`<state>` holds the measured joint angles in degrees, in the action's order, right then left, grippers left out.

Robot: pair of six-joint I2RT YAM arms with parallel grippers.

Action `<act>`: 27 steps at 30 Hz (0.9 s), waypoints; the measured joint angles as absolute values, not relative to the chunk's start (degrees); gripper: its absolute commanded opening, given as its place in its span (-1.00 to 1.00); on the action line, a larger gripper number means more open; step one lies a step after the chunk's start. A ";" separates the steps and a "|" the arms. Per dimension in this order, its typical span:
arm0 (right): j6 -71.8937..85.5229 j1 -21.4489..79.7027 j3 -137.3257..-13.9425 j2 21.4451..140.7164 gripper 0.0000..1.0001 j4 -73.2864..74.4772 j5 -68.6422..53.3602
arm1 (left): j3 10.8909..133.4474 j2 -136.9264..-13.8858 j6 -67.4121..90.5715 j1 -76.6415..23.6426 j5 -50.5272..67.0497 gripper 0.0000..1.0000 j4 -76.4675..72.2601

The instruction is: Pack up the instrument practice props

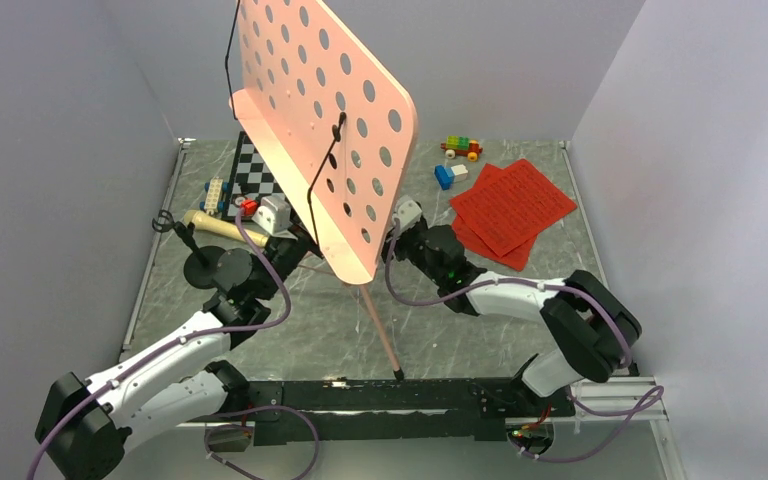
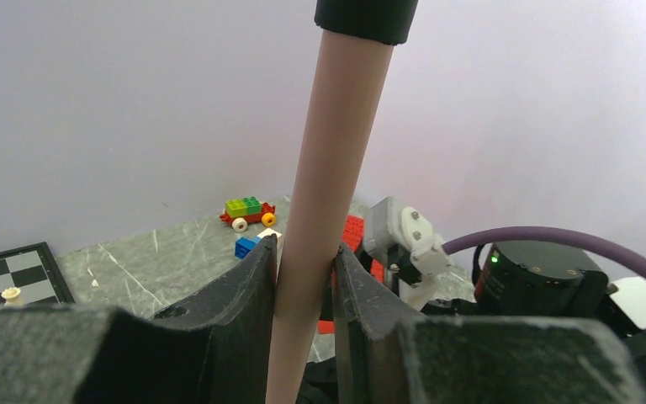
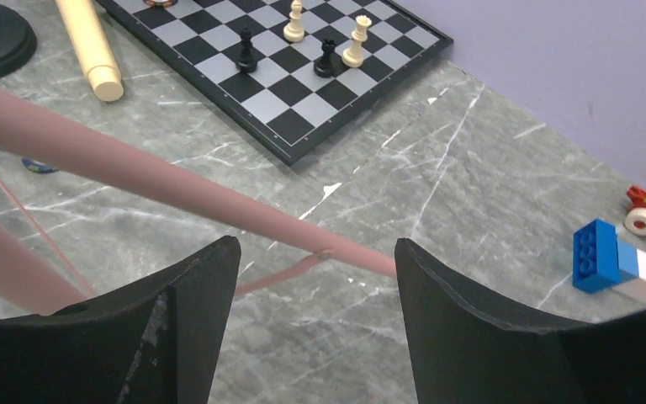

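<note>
The pink perforated music stand [image 1: 325, 120] stands upright mid-table on its tripod legs [image 1: 380, 325]. My left gripper [image 2: 303, 269] is shut on its pink pole [image 2: 328, 168], high up under the board. My right gripper [image 3: 315, 261] is open just right of the stand, with a pink leg [image 3: 177, 181] crossing beyond its fingertips and nothing between them. The red sheet-music pages [image 1: 510, 205] lie at the back right. The cream microphone [image 1: 210, 225] lies on the left by its black round base [image 1: 217, 268].
A chessboard [image 3: 277, 59] with a few pieces lies behind the stand on the left. Coloured toy bricks [image 1: 460, 148] and a blue-and-white brick [image 3: 614, 257] sit near the red pages. Grey walls close in the left, back and right.
</note>
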<state>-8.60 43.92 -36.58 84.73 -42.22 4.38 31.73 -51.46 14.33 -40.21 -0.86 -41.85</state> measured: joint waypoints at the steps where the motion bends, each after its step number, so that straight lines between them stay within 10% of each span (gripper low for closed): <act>1: -9.06 43.92 -37.01 85.49 0.40 -42.70 3.92 | 31.73 -51.40 14.33 -40.21 -0.82 -1.00 -41.74; 8: -12.16 44.23 -42.39 92.29 0.20 -43.44 -0.67 | 31.62 -51.03 14.35 -40.21 -0.69 -1.00 -41.34; 19: -24.51 46.63 -44.58 95.68 -0.96 -44.40 0.25 | 31.16 -50.70 14.09 -39.66 -2.55 -1.00 -41.78; 27: -28.86 48.99 -38.04 90.45 -1.00 -46.35 7.11 | 31.14 -50.87 14.31 -40.47 -0.36 -1.00 -42.11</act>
